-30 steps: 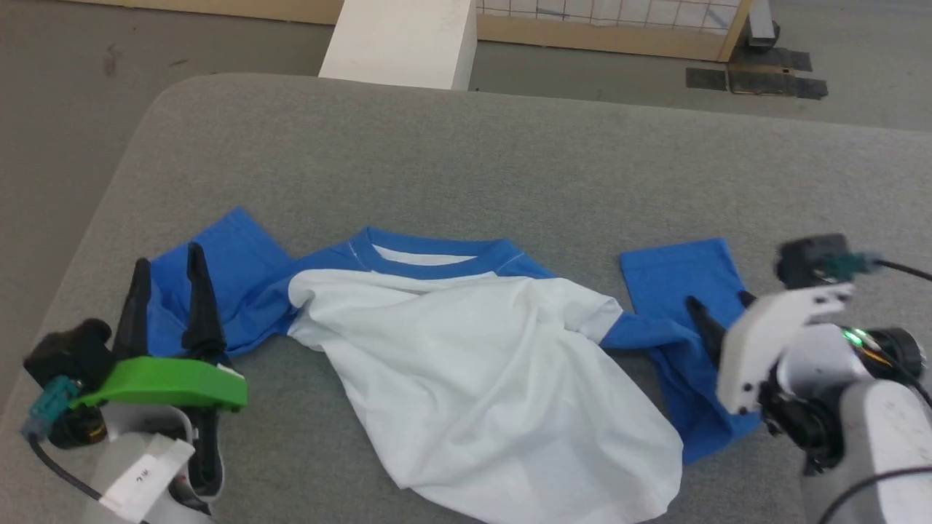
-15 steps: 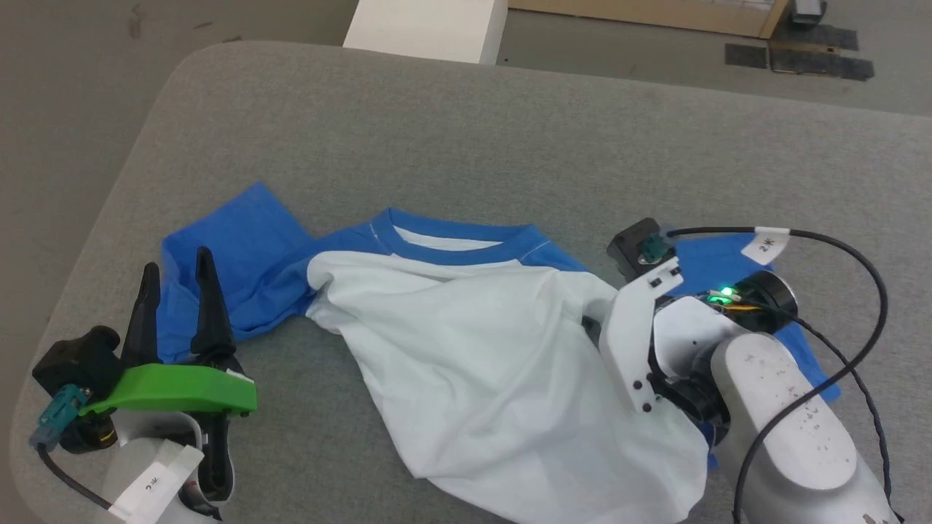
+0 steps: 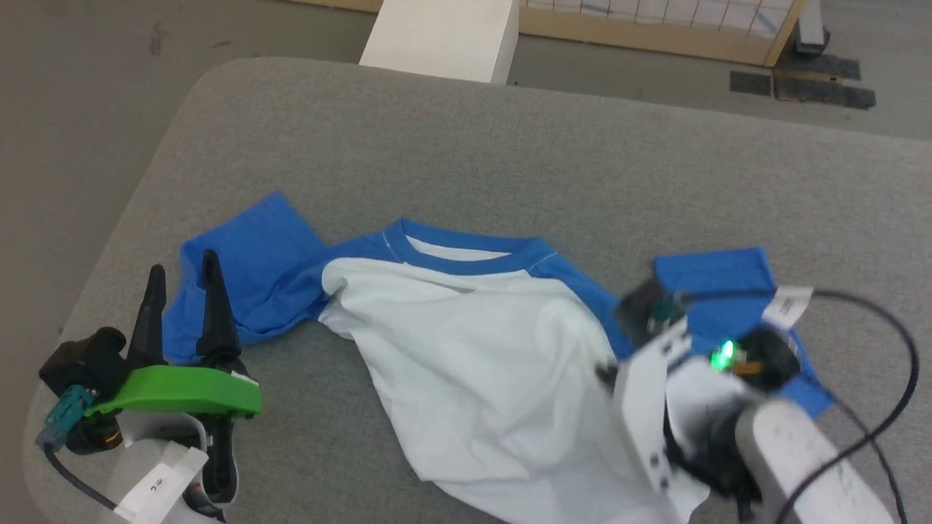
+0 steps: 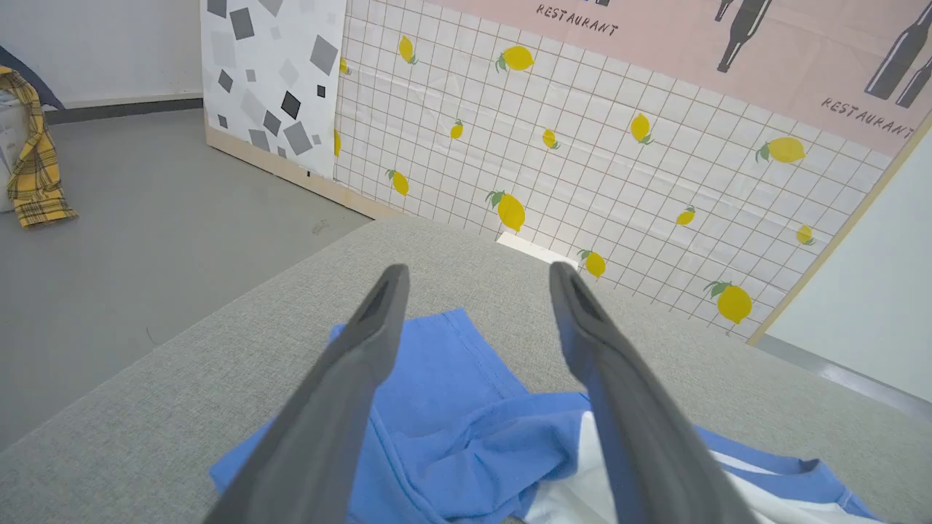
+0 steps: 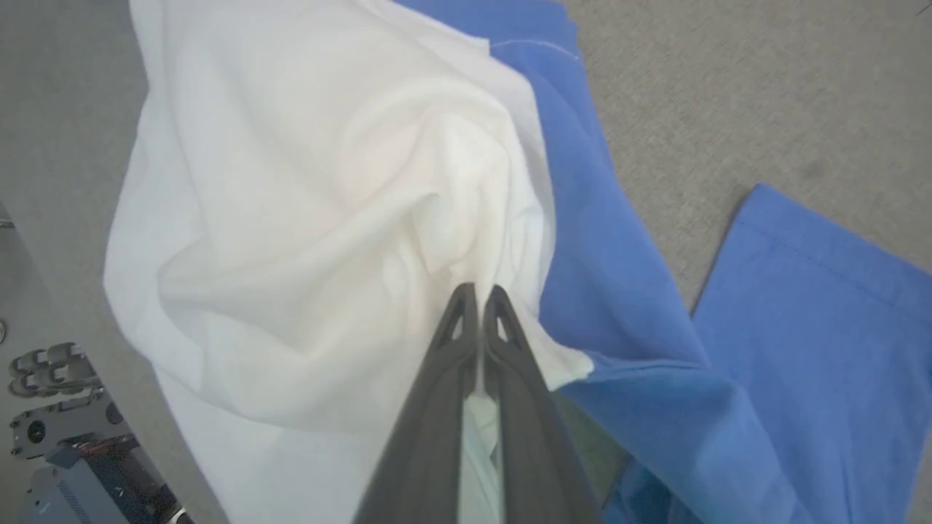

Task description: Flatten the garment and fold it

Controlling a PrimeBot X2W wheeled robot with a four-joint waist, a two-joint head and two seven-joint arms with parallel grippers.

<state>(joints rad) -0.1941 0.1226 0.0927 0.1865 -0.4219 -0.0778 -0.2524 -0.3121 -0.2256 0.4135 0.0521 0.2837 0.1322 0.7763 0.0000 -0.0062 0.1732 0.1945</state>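
Observation:
The garment [image 3: 473, 349] lies crumpled on the grey table [image 3: 437, 145]: white body, blue neckband, a blue sleeve spread out to each side. My left gripper [image 3: 182, 266] is open at the lower left, its two fingers hovering over the left blue sleeve [image 4: 444, 378] with nothing between them. In the left wrist view the left gripper [image 4: 477, 269] points across that sleeve. My right gripper [image 5: 478, 291] is shut on a bunched fold of white fabric [image 5: 306, 182] beside the right sleeve seam. In the head view the right gripper [image 3: 606, 373] is blurred and mostly hidden under its wrist.
A white block [image 3: 444, 36] stands just past the table's far edge. Beyond it is a wood-framed panel with a lemon-print grid [image 4: 582, 145]. The table's rounded left edge [image 3: 109, 240] drops to grey floor. A plaid cloth [image 4: 33, 167] hangs at far left.
My right gripper has moved from the right blue sleeve leftward onto the white body and shut on a fold there. The head camera shifted. The left gripper has stayed open in place.

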